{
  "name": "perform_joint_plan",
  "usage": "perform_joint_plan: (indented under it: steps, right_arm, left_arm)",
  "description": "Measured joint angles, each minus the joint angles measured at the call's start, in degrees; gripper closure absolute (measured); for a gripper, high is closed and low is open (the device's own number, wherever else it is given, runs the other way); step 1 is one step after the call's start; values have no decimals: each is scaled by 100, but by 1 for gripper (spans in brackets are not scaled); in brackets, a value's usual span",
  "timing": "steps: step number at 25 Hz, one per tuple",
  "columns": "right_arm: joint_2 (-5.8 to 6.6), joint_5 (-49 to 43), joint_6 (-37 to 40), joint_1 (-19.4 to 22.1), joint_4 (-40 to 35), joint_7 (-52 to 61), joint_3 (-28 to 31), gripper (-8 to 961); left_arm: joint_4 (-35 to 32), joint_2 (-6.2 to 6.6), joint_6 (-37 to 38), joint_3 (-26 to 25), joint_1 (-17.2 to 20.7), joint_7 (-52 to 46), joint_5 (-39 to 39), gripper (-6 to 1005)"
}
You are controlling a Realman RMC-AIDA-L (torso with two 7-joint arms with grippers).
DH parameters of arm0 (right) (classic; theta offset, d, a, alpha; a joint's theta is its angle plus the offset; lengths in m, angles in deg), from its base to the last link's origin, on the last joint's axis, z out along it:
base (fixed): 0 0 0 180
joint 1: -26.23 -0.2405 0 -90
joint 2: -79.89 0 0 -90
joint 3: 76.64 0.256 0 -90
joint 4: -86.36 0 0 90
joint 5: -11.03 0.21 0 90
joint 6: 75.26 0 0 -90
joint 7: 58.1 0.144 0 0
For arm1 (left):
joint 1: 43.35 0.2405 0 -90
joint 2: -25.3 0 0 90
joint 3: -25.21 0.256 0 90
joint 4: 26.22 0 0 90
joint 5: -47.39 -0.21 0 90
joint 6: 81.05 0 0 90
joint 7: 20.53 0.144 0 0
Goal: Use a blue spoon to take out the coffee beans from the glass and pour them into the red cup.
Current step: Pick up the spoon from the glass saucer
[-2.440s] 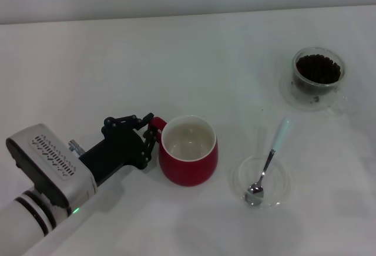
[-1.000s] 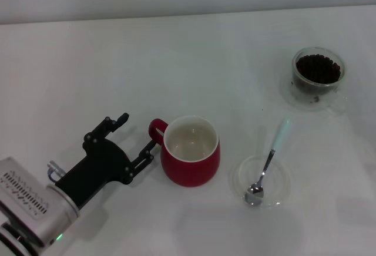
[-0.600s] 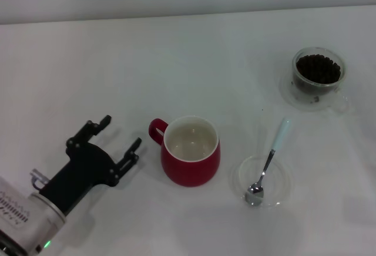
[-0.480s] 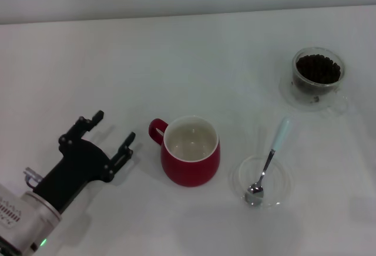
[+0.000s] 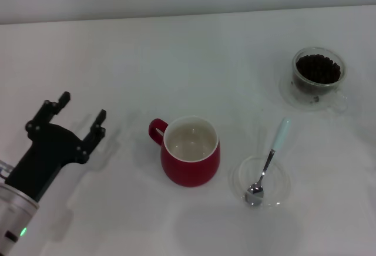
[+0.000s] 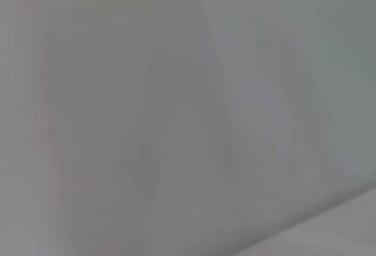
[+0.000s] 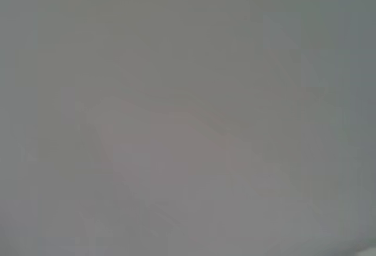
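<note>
Hovering at nine o'clock of the red cup (image 5: 190, 150), left gripper (image 5: 81, 114) spread wide, gripping nothing. Lying at four o'clock in a clear dish (image 5: 281, 187), blue spoon (image 5: 269, 161); sitting at two o'clock, glass (image 5: 318, 75) holding coffee beans (image 5: 318, 68).

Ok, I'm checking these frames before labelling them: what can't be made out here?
- Right gripper: in no view.
- Both wrist views: only a blank grey blur, nothing identifiable.
- Left gripper: open at the head view's left; its arm is cut off by the frame edge.
- The glass: how deep the coffee beans go is unclear.
</note>
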Motion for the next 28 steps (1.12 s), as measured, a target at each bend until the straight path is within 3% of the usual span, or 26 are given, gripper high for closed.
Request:
perform_joint_plan:
  steps: [8, 14, 28]
  right_arm:
    - [118, -959, -419, -93, -666, 2009, -433, 98]
    - [428, -1821, -725, -449, -710, 3032, -481, 98]
    - [662, -3949, -601, -1176, -739, 3668, -588, 99]
  left_arm:
    - [132, -1, 348, -8, -13, 0, 284, 276]
    - [159, -6, 530, -100, 8, -2, 509, 277]
    - [252, -16, 577, -305, -119, -1, 528, 277]
